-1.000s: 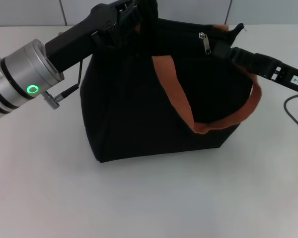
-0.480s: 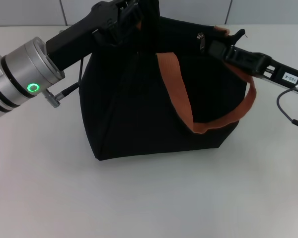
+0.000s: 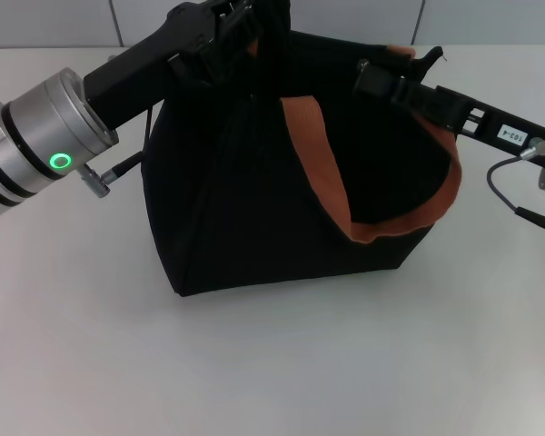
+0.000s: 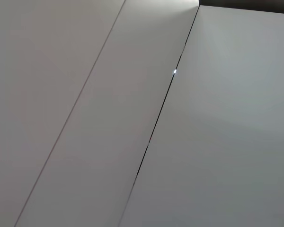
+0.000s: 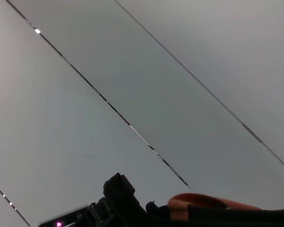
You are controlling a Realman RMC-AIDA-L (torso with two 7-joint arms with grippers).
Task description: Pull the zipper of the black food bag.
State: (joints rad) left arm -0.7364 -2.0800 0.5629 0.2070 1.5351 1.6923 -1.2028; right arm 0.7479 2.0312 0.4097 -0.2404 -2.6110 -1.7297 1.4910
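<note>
A flat, matte white table (image 3: pixel 272 363) carries the black food bag (image 3: pixel 254 209), a big boxy tote of soft dull fabric that stands upright near the far middle of the surface. An orange-brown strap (image 3: pixel 331 182) of woven webbing droops in a loop down its front face; a second strap end shows at the top right corner, and in the right wrist view a bit of that webbing (image 5: pixel 199 204) arches over the bag's black edge.

The left gripper (image 3: pixel 241 27), on a thick arm with a smooth silver cuff and a green ring light, sits at the bag's top left corner, its black fingers lost against the fabric, so whether they grip anything cannot be told.

The right gripper (image 3: pixel 374 78), slim and black, reaches along the top right edge. The zipper is hidden behind its tip; whether the jaws are closed on it cannot be told.
</note>
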